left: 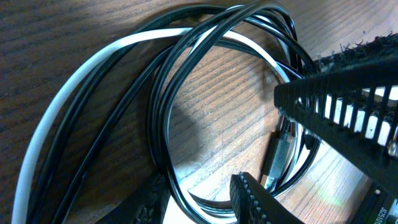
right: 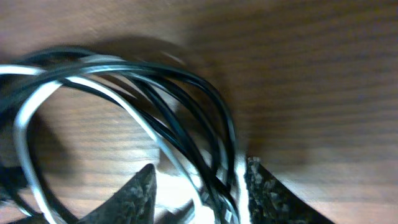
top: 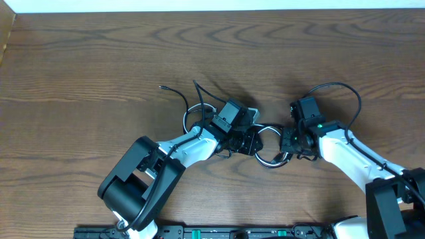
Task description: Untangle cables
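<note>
The cables (top: pixel 268 161) lie as a coiled bundle on the wooden table between my two grippers. In the left wrist view a white cord (left: pixel 74 74) and several black cords (left: pixel 166 87) loop together, with a small metal plug (left: pixel 278 155) inside the loop. My left gripper (left: pixel 202 202) is open, black strands passing between its fingers with wood showing beside them. My right gripper (right: pixel 199 193) is open too, straddling black and white strands (right: pixel 186 112) that run close to its right finger (right: pixel 264 193). In the overhead view the left gripper (top: pixel 249 139) and right gripper (top: pixel 285 143) face each other across the loop.
One loose black cord end sticks out toward the table's far side. A thicker arm cable (top: pixel 345 86) arches over the right arm. A ribbed black part (left: pixel 348 106) stands close at the right of the left wrist view.
</note>
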